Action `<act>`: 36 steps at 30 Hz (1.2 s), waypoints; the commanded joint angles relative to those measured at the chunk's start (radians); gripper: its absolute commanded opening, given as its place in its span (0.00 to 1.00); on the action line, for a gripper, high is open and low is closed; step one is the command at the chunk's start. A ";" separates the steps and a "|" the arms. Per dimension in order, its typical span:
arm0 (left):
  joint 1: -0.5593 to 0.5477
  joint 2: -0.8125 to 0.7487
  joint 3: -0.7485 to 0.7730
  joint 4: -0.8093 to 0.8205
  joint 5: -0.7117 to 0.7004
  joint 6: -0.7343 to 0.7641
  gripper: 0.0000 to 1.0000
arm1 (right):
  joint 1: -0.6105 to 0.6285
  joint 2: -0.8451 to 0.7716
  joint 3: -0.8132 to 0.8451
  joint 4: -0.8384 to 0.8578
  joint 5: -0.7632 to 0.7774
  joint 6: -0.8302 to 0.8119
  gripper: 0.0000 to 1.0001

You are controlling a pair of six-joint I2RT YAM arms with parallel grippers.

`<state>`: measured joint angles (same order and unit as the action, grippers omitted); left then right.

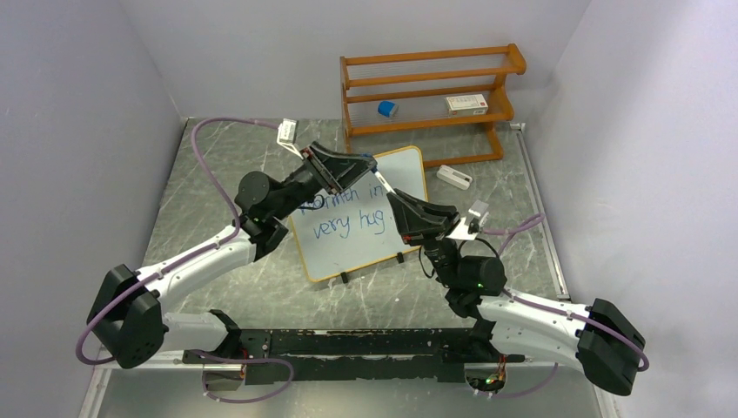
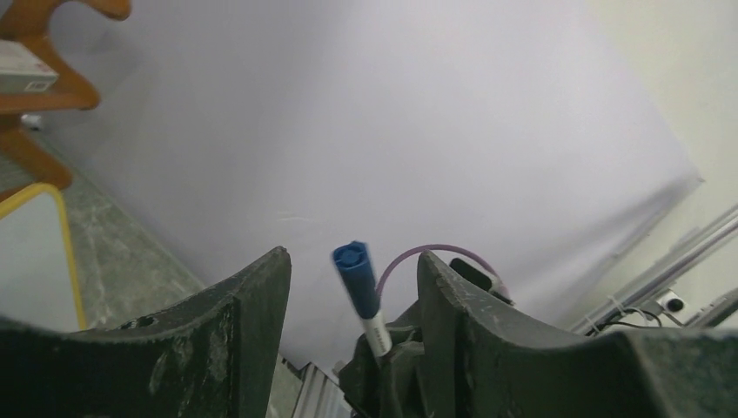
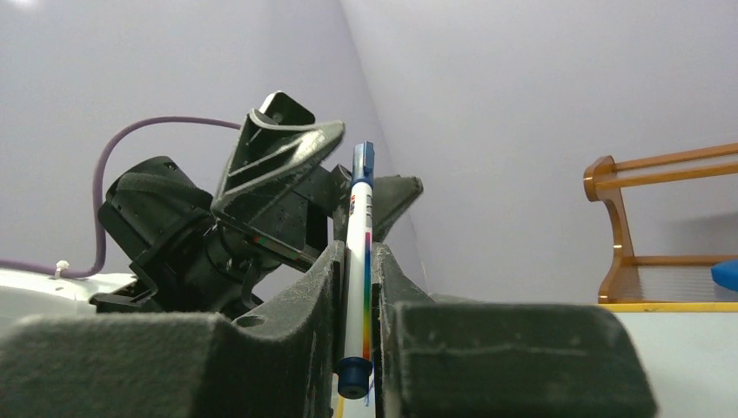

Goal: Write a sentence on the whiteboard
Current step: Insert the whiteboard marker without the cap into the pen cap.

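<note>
The whiteboard [image 1: 365,251] lies on the surface between the arms bearing the sentence [image 1: 344,213] in two blue lines, while the right fingers [image 3: 296,340] pinch a marker [image 3: 358,261] and the left fingers [image 2: 235,322] stand spread around its blue end, so the writing looks finished.

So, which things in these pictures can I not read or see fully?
Sentence, top external: the left jaws hide part of its first line; the letters are small.
Whiteboard, left wrist: only a corner shows, cut by the left edge.
White box on the shelf rack, top external: print too small.
Marker, right wrist: label blurred.
</note>
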<state>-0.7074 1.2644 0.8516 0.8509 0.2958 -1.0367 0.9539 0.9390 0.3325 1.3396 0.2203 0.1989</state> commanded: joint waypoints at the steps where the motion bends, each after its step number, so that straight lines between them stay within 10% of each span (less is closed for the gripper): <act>1: 0.009 -0.015 0.010 0.140 0.043 -0.030 0.59 | -0.001 -0.011 -0.009 0.025 0.000 0.019 0.00; 7: 0.011 -0.022 0.006 0.134 0.032 -0.033 0.55 | -0.001 -0.002 -0.008 0.030 -0.008 0.031 0.00; 18: 0.011 0.026 -0.032 0.260 0.057 -0.115 0.05 | -0.001 0.010 -0.002 0.048 -0.018 0.051 0.00; 36: -0.086 -0.010 -0.091 0.272 0.051 -0.083 0.05 | -0.007 0.056 0.076 0.038 -0.061 0.053 0.00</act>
<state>-0.7238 1.2682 0.7856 1.0897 0.2665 -1.1637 0.9520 0.9783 0.3538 1.3758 0.1635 0.2516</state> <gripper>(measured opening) 0.122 0.157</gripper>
